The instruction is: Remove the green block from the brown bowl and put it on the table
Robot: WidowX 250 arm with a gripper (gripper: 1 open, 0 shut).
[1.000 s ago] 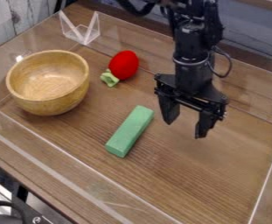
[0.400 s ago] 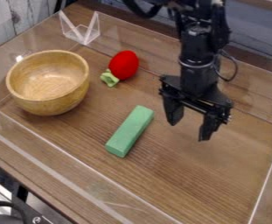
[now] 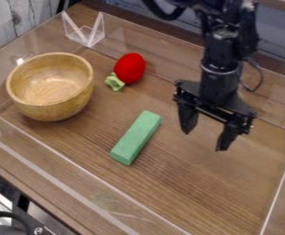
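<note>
Nearest the camera: clear acrylic wall (image 3: 132, 207) edging the surface (image 3: 218, 188), brown wood grain, bare along this front stretch. Beyond the wall's near left corner, a dark blurred patch of room, too dim to tell.

Further in: block (image 3: 136, 137), light green, flat on the surface, lying on a slant, left of the fingers (image 3: 189, 117) and apart from them, outside the bowl. Fingers spread wide, pinching nothing, pointing straight down, tips just above the wood. Gripper (image 3: 210, 124) black, hanging from a black arm (image 3: 224, 46) with cables along it.

Left of the fingers and well apart: bowl (image 3: 49, 85), round, thick-walled, pale and speckled inside, holding nothing visible. Between bowl and fingers, a little farther back: strawberry (image 3: 128, 68), red with a green stem, near the bowl's right side, not touching it.

Farthest: folded clear piece (image 3: 86, 30) standing at the back left, then the rear acrylic wall and a pale, blurred room behind.
</note>
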